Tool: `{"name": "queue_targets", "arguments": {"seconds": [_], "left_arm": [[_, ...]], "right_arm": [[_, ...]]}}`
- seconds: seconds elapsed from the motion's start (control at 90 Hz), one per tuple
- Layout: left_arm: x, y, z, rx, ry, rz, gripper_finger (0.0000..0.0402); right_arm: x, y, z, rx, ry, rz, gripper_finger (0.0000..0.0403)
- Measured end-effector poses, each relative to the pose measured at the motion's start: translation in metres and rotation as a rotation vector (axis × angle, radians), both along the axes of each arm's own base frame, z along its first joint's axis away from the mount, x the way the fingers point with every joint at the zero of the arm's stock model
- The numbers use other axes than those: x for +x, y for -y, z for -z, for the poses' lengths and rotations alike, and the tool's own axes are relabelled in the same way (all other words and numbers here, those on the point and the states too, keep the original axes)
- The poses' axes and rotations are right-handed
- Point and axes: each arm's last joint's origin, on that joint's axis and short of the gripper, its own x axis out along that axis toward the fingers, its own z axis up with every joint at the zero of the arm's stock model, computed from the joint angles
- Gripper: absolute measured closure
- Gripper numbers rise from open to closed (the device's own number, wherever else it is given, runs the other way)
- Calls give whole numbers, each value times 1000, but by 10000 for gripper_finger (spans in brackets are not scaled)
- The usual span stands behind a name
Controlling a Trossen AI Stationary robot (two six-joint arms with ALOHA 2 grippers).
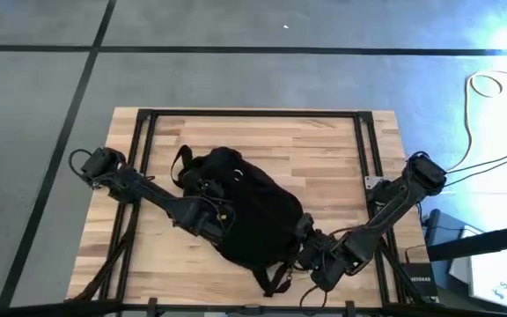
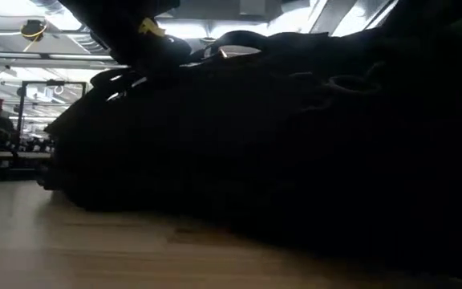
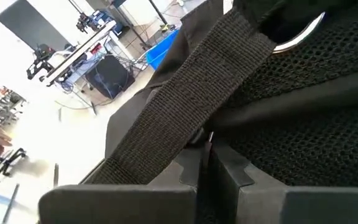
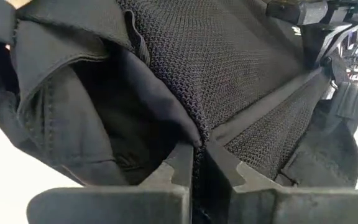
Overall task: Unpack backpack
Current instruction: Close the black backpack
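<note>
While "NETGEAR" reads on the black box at the right, one backpack point(image 1: 240, 211) lies mid-table point(image 1: 324, 150). Left gripper point(image 1: 219, 217) pinches a zip pull, jaws nearly shut; right gripper point(image 1: 311, 239) pinches mesh fabric, jaws narrow.

backpack point(image 1: 245, 211): matt black cloth, with open-weave mesh panel point(image 4: 229, 56) and coarse ribbed woven webbing strap point(image 3: 191, 106). Metal ring point(image 3: 300, 34) on it, shiny. Table point(image 1: 324, 150): pale wood, butcher-block strips, smooth satin finish. Left gripper point(image 3: 205, 163) and right gripper point(image 4: 201, 163) fingers: matt dark plastic, smooth.
</note>
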Motion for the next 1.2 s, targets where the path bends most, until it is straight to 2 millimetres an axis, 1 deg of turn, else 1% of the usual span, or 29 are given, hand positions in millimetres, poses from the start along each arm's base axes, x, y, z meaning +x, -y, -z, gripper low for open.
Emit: {"name": "queue_targets", "arguments": {"seconds": [0.178, 0.311, 0.456, 0.589, 0.689, 0.789, 0.911, 1.067, 1.122, 1.2], "left_arm": [[0, 0, 0, -3, 7, -2, 401], [0, 0, 0, -4, 9, -2, 401], [3, 1, -1, -18, 30, 3, 401], [11, 5, -8, -107, 80, 44, 401], [17, 8, -17, -194, 70, 116, 401], [19, 4, -26, -288, 41, 183, 401], [19, -7, -32, -379, -50, 251, 401], [24, -24, -32, -516, -258, 435, 402], [25, -29, -31, -517, -330, 501, 401], [27, -35, -31, -488, -386, 544, 397]], "right_arm": [[0, 0, 0, 21, 6, 19, 403], [-2, 2, -1, 83, 32, 98, 403], [-5, 6, 0, 90, 26, 150, 403], [-8, 5, 2, 127, -12, 157, 403], [-10, 4, 3, 168, -59, 165, 403], [-14, 5, 4, 179, -87, 192, 403], [-20, 2, 4, 174, -87, 199, 403], [-23, 1, 1, 211, -89, 205, 403], [-24, 0, 1, 217, -89, 202, 403], [-24, 0, 1, 220, -89, 201, 403]]}}
